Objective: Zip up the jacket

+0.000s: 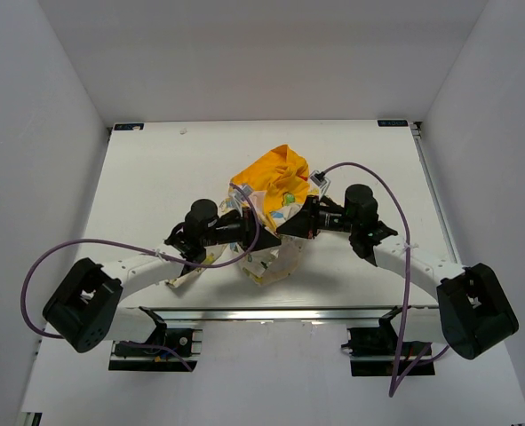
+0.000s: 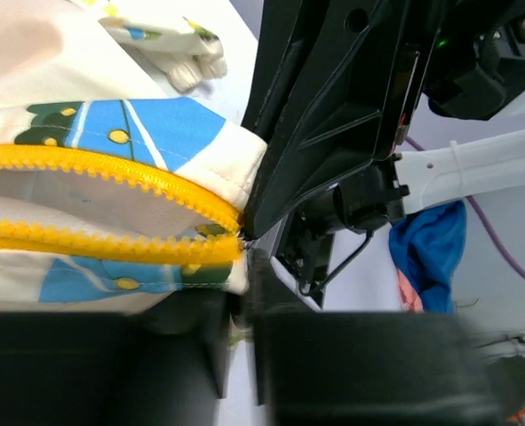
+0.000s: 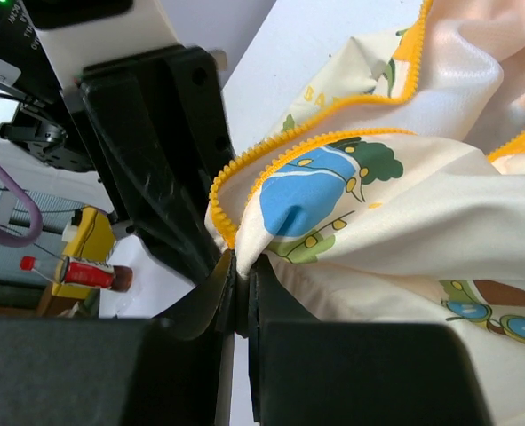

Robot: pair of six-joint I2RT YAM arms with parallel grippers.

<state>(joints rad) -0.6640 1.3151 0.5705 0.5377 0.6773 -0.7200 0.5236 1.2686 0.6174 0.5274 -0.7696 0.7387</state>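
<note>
The black two-finger left gripper [image 2: 237,306] is slightly open and opening at the hem where the yellow toothed zipper rows [image 2: 111,169] meet. The black right gripper [image 3: 242,293] is clamped on the facing edge. The soft cream cartoon-printed jacket [image 1: 275,186] is bunched between them over the white table [image 1: 155,177]. Both hems should be held taut and aligned.

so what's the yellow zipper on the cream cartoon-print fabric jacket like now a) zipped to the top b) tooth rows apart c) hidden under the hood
b: the yellow zipper rows on the cream cartoon-print jacket run apart, meeting only at the left gripper.
</note>
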